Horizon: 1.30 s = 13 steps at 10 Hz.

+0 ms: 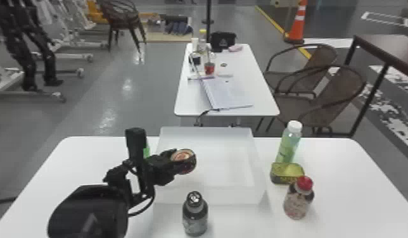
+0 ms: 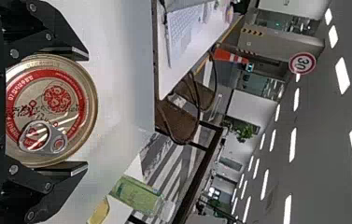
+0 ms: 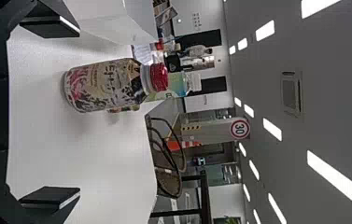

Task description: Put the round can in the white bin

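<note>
Pinching the round can (image 1: 185, 162) above the left part of the white bin (image 1: 209, 196), the left claw (image 2: 85, 111) might, by opening too near the side wall, drop it against the rim.

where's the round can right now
In the head view, the round can is held in the left gripper, over the left side of the white bin.

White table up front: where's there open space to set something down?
Bare top shows on the white table right of the red-capped bottle and left of the left arm. The bin has bare floor right of the can. It's crowded just right of the bin: tin and two bottles.
</note>
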Each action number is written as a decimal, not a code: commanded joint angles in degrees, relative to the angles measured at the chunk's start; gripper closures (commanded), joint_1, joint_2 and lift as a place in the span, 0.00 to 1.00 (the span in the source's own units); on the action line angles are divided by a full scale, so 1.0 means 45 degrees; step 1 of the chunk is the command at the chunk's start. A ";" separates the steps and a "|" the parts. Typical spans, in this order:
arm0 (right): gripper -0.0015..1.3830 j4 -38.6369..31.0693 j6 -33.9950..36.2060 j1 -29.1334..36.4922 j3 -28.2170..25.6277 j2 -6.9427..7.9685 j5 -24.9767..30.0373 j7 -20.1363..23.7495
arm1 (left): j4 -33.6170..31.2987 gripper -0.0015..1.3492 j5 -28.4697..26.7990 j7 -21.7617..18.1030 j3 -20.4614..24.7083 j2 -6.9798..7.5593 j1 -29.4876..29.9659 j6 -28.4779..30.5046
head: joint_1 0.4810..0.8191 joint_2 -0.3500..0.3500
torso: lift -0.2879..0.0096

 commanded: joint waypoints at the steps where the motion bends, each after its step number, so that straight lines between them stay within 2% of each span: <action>1: 0.07 0.0000 -0.0020 0.0004 0.0000 -0.0001 -0.0002 0.0001 | 0.0128 0.31 -0.0101 0.0073 0.0280 -0.0104 0.0043 -0.0159 | 0.20 0.50 | 0.63; 2: 0.07 0.0000 -0.0020 0.0004 0.0000 -0.0001 -0.0002 0.0001 | 0.0128 0.28 -0.0023 0.0112 0.0338 -0.0123 0.0024 -0.0218 | 0.20 0.50 | 0.63; 5: 0.07 0.0000 -0.0020 0.0004 0.0000 0.0019 -0.0021 0.0001 | 0.0128 0.27 0.0251 0.0132 0.0221 -0.0182 0.0141 -0.0804 | 0.20 0.50 | 0.63; 7: 0.07 0.0000 -0.0020 0.0024 0.0000 0.0019 -0.0021 0.0001 | -0.0536 0.27 0.0290 0.0171 0.0378 -0.0123 0.0844 -0.1409 | 0.20 0.50 | 0.63; 8: 0.07 0.0000 -0.0020 0.0024 0.0000 0.0038 -0.0021 0.0001 | -0.1239 0.27 0.0251 0.0522 0.0612 -0.0123 0.1704 -0.2112 | 0.20 0.50 | 0.63; 10: 0.07 -0.0039 -0.0020 0.0141 -0.0019 0.0019 -0.0060 0.0001 | -0.3153 0.28 0.0192 0.2515 0.1061 -0.0123 0.3735 -0.3050 | 0.20 0.50 | 0.63; 13: 0.07 -0.0058 -0.0059 0.0258 -0.0039 -0.0079 -0.0060 0.0001 | -0.4676 0.28 -0.0257 0.3725 0.1530 -0.0182 0.5766 -0.4495 | 0.20 0.50 | 0.63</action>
